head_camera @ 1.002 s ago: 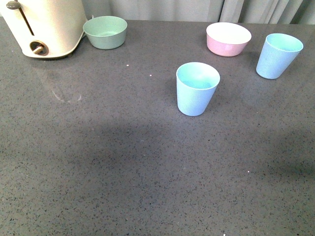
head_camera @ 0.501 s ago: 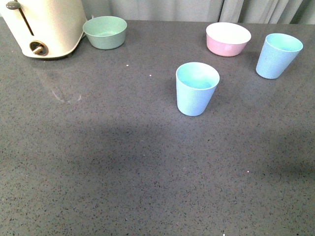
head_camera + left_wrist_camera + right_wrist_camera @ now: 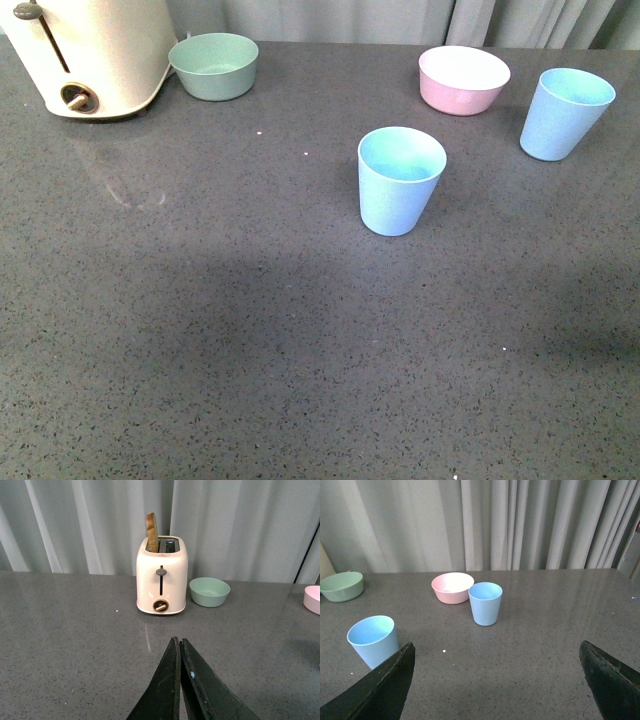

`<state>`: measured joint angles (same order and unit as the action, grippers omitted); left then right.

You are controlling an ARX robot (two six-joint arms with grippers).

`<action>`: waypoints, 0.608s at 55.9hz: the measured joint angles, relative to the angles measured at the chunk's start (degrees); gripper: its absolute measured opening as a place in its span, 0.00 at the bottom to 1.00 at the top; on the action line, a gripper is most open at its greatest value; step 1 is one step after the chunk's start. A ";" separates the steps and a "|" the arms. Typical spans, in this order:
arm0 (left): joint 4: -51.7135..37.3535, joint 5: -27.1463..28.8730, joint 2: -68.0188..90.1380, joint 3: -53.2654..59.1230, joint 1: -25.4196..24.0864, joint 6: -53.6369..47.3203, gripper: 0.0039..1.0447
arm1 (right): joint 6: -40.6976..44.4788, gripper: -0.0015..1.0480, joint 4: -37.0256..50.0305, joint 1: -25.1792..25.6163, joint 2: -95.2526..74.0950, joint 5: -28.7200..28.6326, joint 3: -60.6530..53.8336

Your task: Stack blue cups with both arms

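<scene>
A dark grey speckled bench (image 3: 250, 330) is seen, closed off at the back by pale grey curtains (image 3: 520, 525) hung in folds. A cream toaster (image 3: 100, 55) is stood at the far left corner, with a slice of bread (image 3: 152, 526) upright in one slot. A green bowl (image 3: 214, 66) is set just beside it. A pink bowl (image 3: 464, 80) (white inside) is placed towards the far right.

The nearer blue cup (image 3: 400, 182) is stood upright, mouth up, around the middle of the bench and well apart from both bowls. The farther blue cup (image 3: 564, 114) is stood upright near the pink bowl, on its right, with a gap shown between them in the front view.

The tools are shown only in the wrist views. The left tool (image 3: 179, 641) is pressed together, its fingers meeting with nothing between them, and is pointed at the toaster. The right tool (image 3: 496, 647) is spread wide. Nothing is held or touched by it, and both cups are seen ahead of it.
</scene>
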<state>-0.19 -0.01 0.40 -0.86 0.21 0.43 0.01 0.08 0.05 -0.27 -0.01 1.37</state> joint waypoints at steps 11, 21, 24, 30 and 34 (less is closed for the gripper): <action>0.07 0.00 -0.04 0.00 0.00 0.02 0.09 | 0.00 0.91 0.00 0.00 0.00 0.00 0.00; 0.07 0.00 -0.04 0.00 0.00 0.02 0.40 | 0.00 0.91 0.00 0.00 0.00 0.00 0.00; 0.07 0.00 -0.04 0.00 0.00 0.02 0.50 | 0.00 0.91 0.00 0.00 0.00 0.00 0.00; 0.07 0.00 -0.04 0.00 0.00 0.02 0.69 | -0.63 0.91 -0.63 -0.17 -0.39 0.87 0.20; 0.09 0.02 -0.04 0.00 0.00 0.02 0.83 | -5.49 0.91 -7.85 1.86 -7.78 3.61 3.69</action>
<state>-0.10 0.01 0.36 -0.86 0.21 0.45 -5.48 -7.77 1.91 -8.05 3.60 5.06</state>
